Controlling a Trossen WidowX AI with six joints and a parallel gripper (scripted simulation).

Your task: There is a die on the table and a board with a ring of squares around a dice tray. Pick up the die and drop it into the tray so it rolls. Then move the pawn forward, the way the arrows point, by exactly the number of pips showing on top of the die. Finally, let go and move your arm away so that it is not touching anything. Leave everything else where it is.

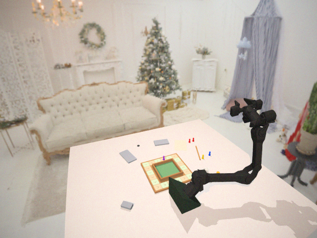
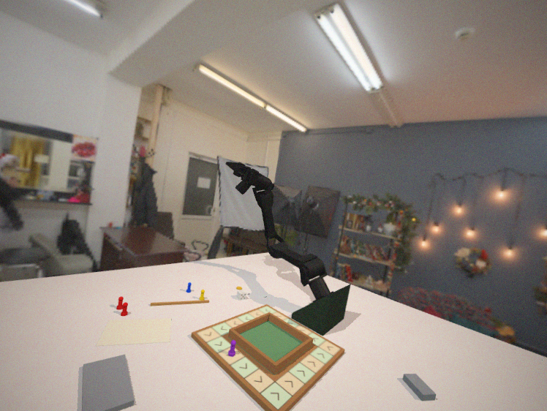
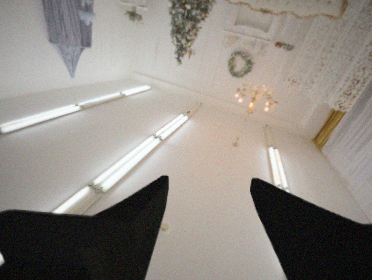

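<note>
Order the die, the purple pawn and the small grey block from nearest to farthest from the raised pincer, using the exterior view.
The pincer is high above the far side of the table.
1. Die: on the table beyond the board, almost under the arm.
2. Purple pawn: on the board's left row of squares.
3. Small grey block: near right of the table.

The arm (image 1: 230, 176) runs low from its base at lower centre of the top view out to an elbow at right, then rises steeply to the wrist at upper right. The gripper (image 1: 237, 108) sits high in the air, pointing up and to the left in the frame, touching nothing. In the wrist view its two dark fingers rise from the bottom edge, parted with only ceiling between them, holding nothing.
</note>
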